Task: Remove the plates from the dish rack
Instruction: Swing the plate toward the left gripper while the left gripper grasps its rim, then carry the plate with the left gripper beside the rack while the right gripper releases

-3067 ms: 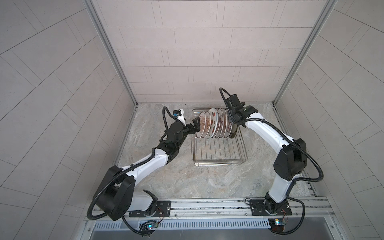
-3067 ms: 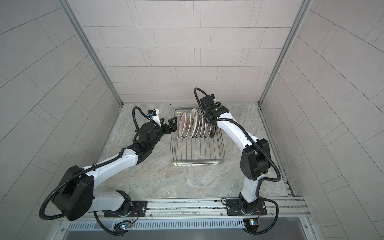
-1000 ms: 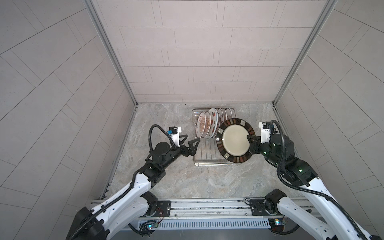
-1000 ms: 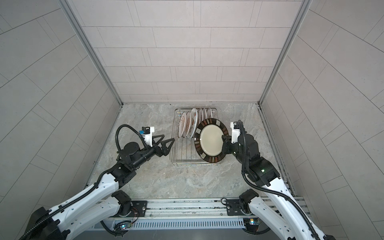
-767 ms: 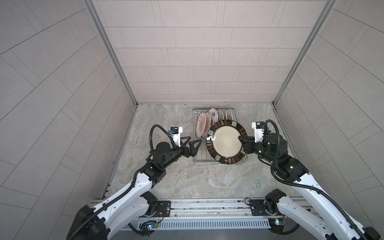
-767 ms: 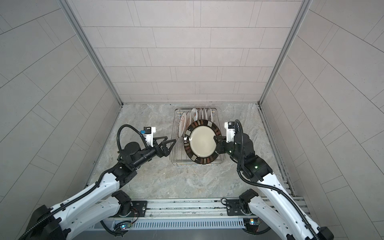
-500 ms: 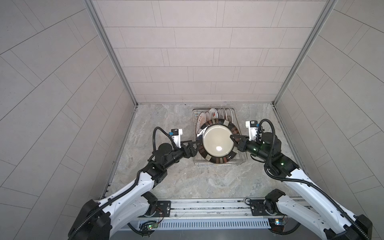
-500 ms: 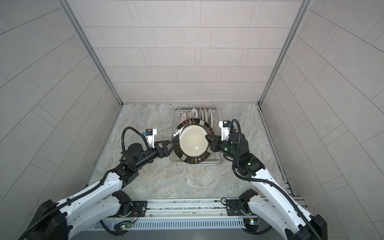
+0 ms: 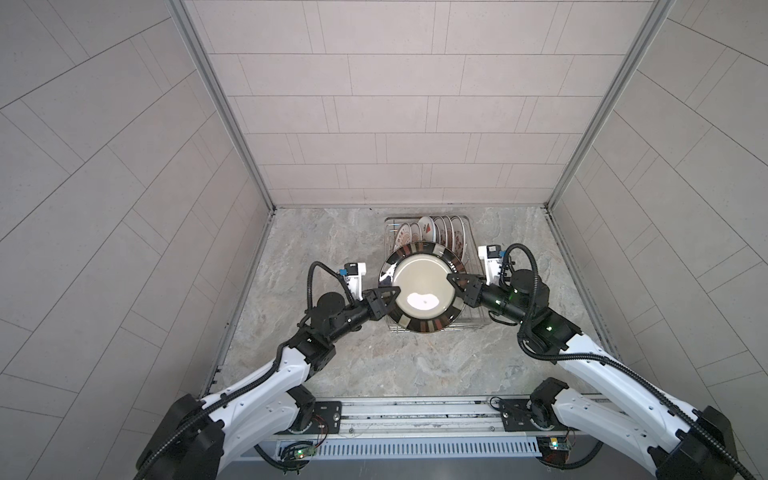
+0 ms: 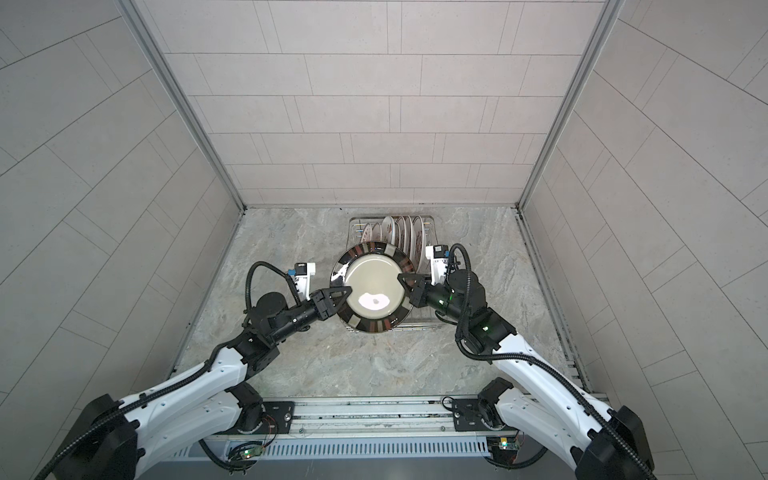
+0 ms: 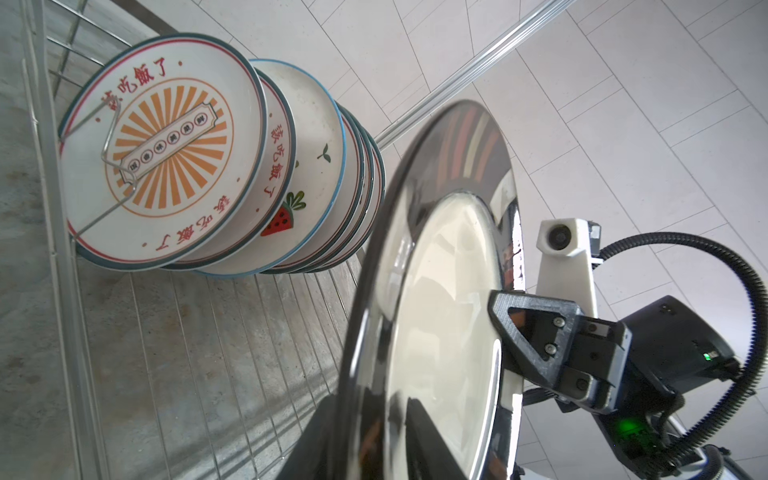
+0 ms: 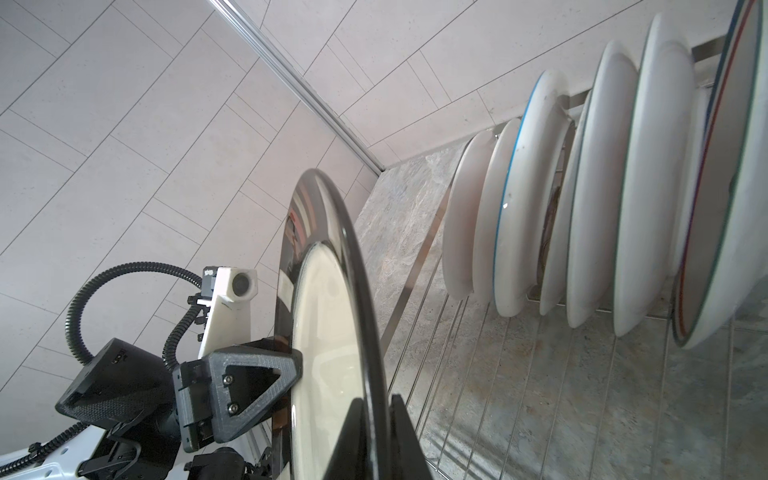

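A grey marbled tabletop lies inside pale tiled walls. Both arms reach inward from the near rail. The left gripper and right gripper clamp opposite rims of one large plate, held face up over the near end of the dish rack. Beyond it, seven plates stand on edge at the rack's far end.

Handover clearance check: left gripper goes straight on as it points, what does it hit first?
The big dark-rimmed plate: its rim sits between the jaws of the left gripper. Past it, probably the right gripper on the opposite rim.
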Available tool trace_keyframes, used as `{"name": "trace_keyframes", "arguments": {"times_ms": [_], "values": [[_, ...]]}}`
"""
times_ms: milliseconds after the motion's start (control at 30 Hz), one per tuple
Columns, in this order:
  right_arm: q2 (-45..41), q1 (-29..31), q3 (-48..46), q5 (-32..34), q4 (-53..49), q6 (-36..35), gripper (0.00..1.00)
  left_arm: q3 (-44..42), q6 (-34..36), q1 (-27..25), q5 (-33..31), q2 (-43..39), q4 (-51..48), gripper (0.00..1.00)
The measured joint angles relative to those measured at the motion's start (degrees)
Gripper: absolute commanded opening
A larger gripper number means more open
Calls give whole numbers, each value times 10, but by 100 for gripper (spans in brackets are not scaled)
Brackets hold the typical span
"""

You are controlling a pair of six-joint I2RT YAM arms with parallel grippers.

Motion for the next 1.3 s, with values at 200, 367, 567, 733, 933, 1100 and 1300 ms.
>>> {"name": "trace_keyframes", "arguments": {"times_ms": [200, 367, 567, 733, 933, 1100, 1300], "values": [[30, -3, 0, 2, 23, 5, 5, -15, -41, 3, 8, 37, 53, 14], [59, -9, 1, -2, 64, 17, 15, -17, -68, 9, -2, 47, 83, 6], [96, -3, 10, 5, 72, 11, 33, -17, -49, 6, -28, 13, 34, 0], [98, 4, 17, 4, 54, -3, 69, -17, -40, 4, -63, -25, -14, 0], [78, 5, 36, 7, 26, -27, 90, -18, -39, 9, -98, -63, -72, 0], [60, 5, 41, 20, 2, -40, 90, -19, -47, 34, -105, -74, -103, 0], [55, 12, 45, 48, -47, -60, 91, -35, -86, 98, -99, -106, -121, 0]]}}
